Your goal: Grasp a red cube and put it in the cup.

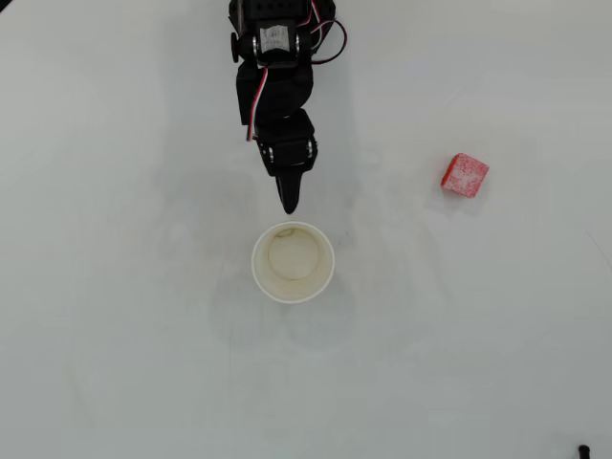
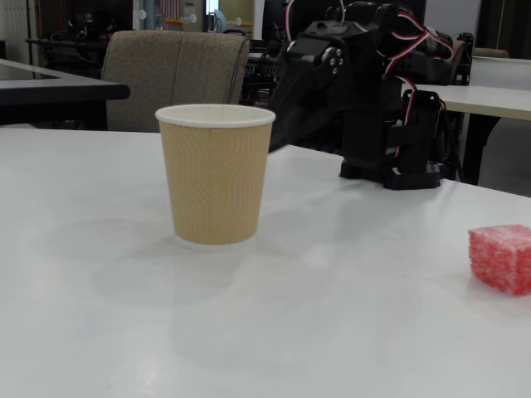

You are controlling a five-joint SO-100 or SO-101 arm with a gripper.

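The red cube lies alone on the white table, far to the right of the arm in the overhead view; in the fixed view the red cube sits at the right edge. The cup stands upright and empty at the centre; in the fixed view the cup has a tan ribbed wall and a white rim. My gripper points down the picture, its tip just above the cup's rim, fingers together with nothing between them. In the fixed view the gripper is motion-blurred, just behind the cup's right side.
The arm's black base with red and white wires stands at the back of the white table. A chair and other tables stand beyond the far edge. A small dark object sits at the bottom right corner.
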